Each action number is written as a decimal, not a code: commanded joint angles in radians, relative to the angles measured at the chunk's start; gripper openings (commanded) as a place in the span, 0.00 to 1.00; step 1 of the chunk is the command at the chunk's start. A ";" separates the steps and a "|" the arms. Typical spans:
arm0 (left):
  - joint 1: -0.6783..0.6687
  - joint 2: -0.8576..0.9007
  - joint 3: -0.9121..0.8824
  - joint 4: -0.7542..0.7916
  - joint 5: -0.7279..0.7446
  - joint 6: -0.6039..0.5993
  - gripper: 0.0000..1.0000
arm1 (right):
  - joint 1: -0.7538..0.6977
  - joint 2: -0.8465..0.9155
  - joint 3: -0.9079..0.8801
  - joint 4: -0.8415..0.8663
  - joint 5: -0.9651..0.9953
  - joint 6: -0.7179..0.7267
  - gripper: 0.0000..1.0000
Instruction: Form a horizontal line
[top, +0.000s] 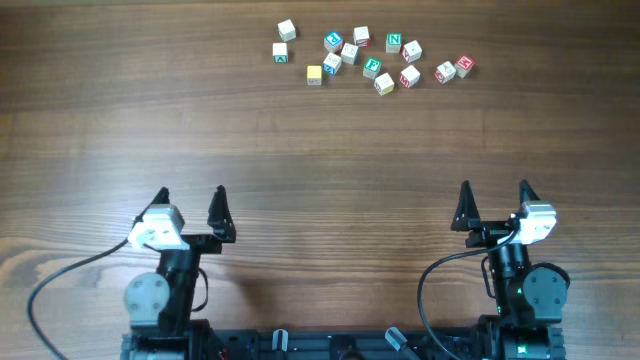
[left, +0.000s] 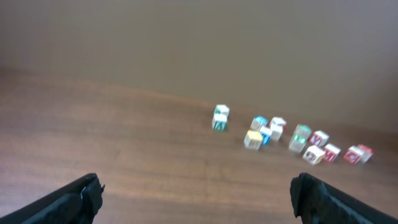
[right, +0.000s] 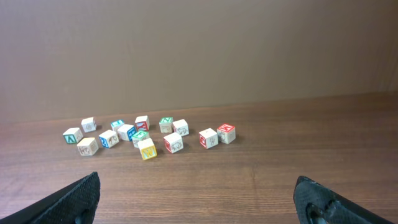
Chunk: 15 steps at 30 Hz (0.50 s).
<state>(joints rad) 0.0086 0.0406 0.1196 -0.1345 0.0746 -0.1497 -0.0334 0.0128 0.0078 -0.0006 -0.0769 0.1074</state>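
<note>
Several small wooden letter cubes lie scattered at the far side of the table, and no tidy row of three shows among them. A cube with a green F (top: 372, 67) sits mid-cluster, also in the right wrist view (right: 140, 137). A cube with a yellow face (top: 384, 84) lies just in front of it (right: 147, 149). A pale whitish cube (top: 349, 53) lies behind and to the left. A yellow-topped cube (top: 314, 75) sits at the cluster's near left. My left gripper (top: 191, 195) (left: 198, 186) and right gripper (top: 494, 190) (right: 196, 186) are open, empty and far from the cubes.
Other loose cubes carry red letters at the right end (top: 464, 66), a green N (top: 394, 43) and blue letters (top: 332, 63). Two cubes (top: 287, 29) stand apart at the left. Bare wooden table (top: 320, 160) lies between grippers and cubes. A wall stands behind the table.
</note>
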 joint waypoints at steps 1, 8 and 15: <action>0.006 0.096 0.195 -0.040 0.026 0.046 1.00 | -0.003 0.002 -0.003 0.002 0.014 0.000 1.00; 0.006 0.591 0.719 -0.272 0.229 0.091 1.00 | -0.003 0.002 -0.003 0.002 0.014 0.000 1.00; -0.076 1.135 1.257 -0.549 0.276 0.177 1.00 | -0.003 0.002 -0.003 0.002 0.014 0.000 1.00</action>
<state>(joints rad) -0.0074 1.0309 1.2282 -0.6441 0.3111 -0.0410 -0.0334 0.0189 0.0063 -0.0010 -0.0769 0.1074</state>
